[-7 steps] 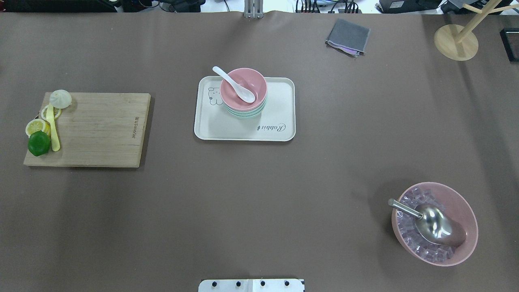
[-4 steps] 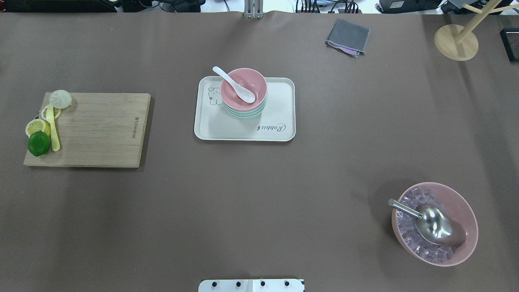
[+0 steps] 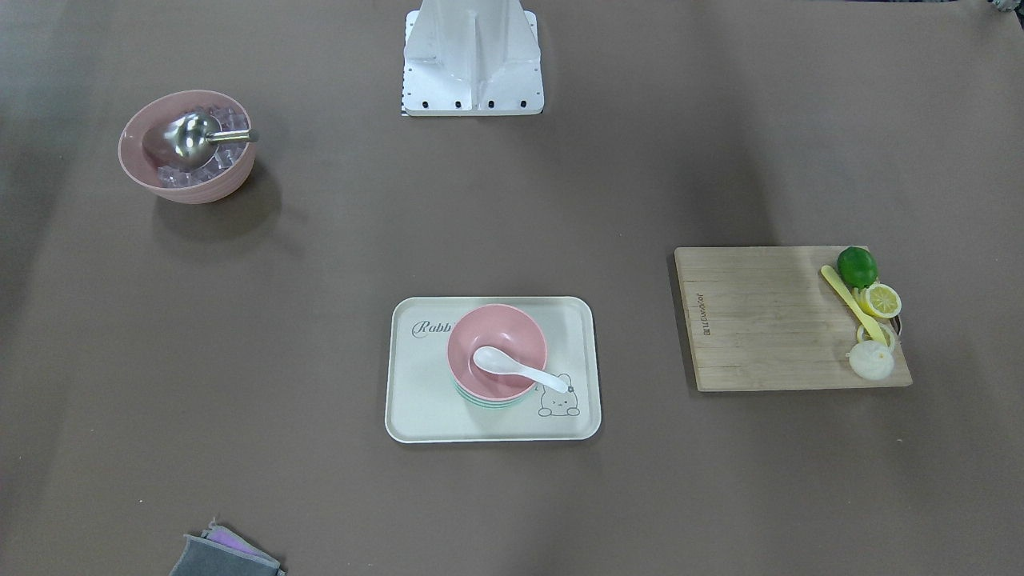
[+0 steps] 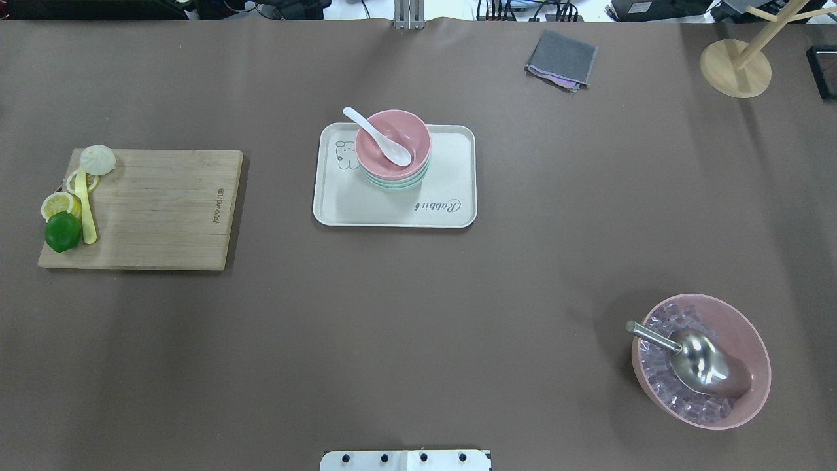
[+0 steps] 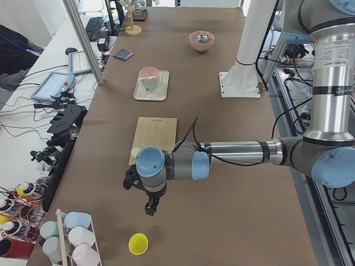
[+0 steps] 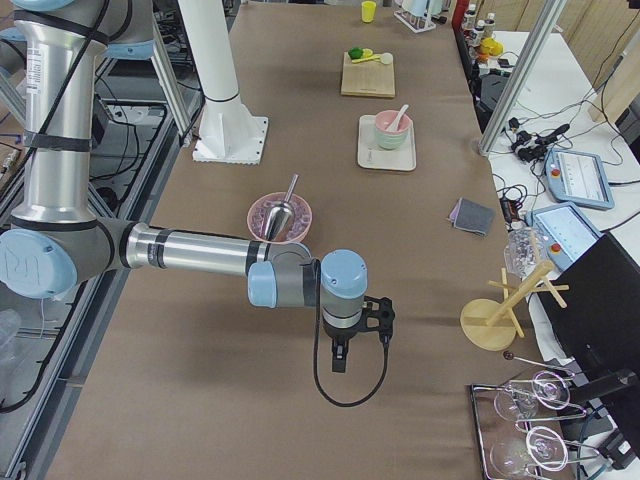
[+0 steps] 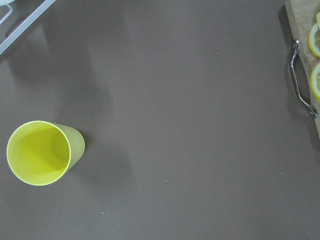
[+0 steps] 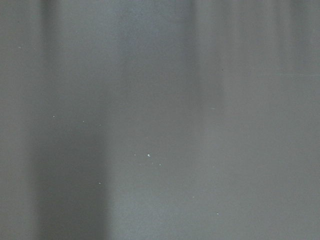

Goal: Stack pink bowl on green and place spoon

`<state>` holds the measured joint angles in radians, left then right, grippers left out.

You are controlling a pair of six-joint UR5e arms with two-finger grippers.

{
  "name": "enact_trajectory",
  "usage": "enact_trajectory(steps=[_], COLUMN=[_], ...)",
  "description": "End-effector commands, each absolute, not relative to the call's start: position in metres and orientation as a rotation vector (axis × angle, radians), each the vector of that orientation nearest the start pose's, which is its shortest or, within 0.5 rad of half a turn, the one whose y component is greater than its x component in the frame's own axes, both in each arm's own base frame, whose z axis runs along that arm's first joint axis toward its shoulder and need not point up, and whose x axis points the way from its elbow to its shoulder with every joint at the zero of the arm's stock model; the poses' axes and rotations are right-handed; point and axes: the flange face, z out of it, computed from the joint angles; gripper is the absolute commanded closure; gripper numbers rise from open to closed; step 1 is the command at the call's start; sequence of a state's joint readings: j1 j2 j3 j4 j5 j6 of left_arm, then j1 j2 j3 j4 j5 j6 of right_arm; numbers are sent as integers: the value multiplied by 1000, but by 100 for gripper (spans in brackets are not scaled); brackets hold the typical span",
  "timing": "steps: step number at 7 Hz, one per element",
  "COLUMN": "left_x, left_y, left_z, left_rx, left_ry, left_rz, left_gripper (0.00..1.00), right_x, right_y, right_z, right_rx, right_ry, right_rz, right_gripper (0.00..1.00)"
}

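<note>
Spoon (image 4: 379, 136) lay in the pink bowl (image 4: 410, 133), nested on the green bowl (image 4: 395, 186) on the tray (image 4: 452, 171); its overhanging handle could tip it out if bumped. Left gripper (image 5: 150, 208) and right gripper (image 6: 340, 358) hung well apart from the stack, whether open or closed impossible to tell.

The brown desk (image 4: 418, 314) carries a cream tray (image 4: 451, 170) near its middle. On the robot's left lie a wooden cutting board (image 4: 163, 209) and, farther out, a yellow cup (image 7: 42, 152). On its right stands a pink bowl of ice (image 4: 749, 337). At the far edge sit a folded grey cloth (image 4: 562, 59) and what looks like a mug-tree's round wooden base (image 4: 726, 69).
</note>
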<state>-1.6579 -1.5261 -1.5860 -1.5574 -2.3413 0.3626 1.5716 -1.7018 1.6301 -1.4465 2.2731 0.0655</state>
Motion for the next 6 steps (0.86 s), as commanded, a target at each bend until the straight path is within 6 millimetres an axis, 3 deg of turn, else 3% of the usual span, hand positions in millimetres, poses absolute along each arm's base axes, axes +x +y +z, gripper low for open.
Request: enact_trajectory(steps=[1,3,6], left_x=[-103,-102,-102], left_y=[-465,-461,-458], left_z=[667,668,638], left_rx=[108,116,171], left_ry=[765,767,758], left_rz=[159,169,193], left_gripper=[2,2,2], right_x=[70,68,70], right_y=[-440,-440,-434], right_z=[680,681,685], right_rx=[37,31,25], right_ry=[-699,-705,-702], right_rz=[37,38,42], right_gripper=[0,0,0])
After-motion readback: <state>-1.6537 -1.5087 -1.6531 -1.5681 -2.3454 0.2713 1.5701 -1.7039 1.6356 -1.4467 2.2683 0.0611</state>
